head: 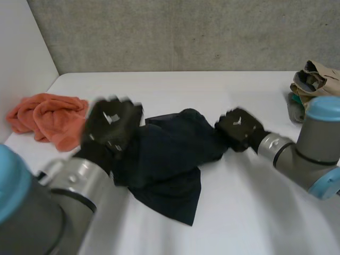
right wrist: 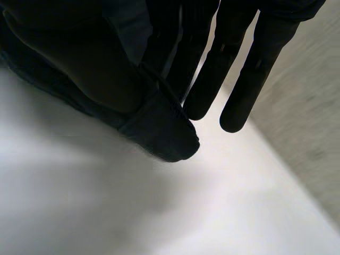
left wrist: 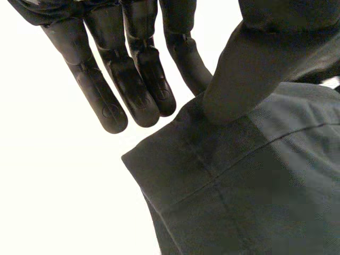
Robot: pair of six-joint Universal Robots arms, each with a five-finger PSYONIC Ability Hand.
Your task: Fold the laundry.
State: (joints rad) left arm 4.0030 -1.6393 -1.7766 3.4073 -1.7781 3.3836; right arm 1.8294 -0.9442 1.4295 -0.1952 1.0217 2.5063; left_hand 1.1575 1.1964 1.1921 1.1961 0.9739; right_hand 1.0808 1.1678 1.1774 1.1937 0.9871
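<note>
While the head view gives just the backs of both hands at opposite edges of the dark navy garment point(head: 170, 164), crumpled mid-way across the white table point(head: 255, 212), the wrist views show the grips. The left hand point(head: 111, 126) pinches a hemmed corner under its thumb point(left wrist: 249, 64) against one finger, and its other fingers point(left wrist: 106, 90) are straight and clear of the cloth. The right hand point(head: 239, 128) nips a folded corner between thumb and nearer fingers, two more reaching straight past it. An orange towel point(head: 48, 119) lies bunched just beside the left hand. A beige garment heap point(head: 319, 74) sits at the table's far right edge, partly hidden behind the right arm point(head: 319, 143).
</note>
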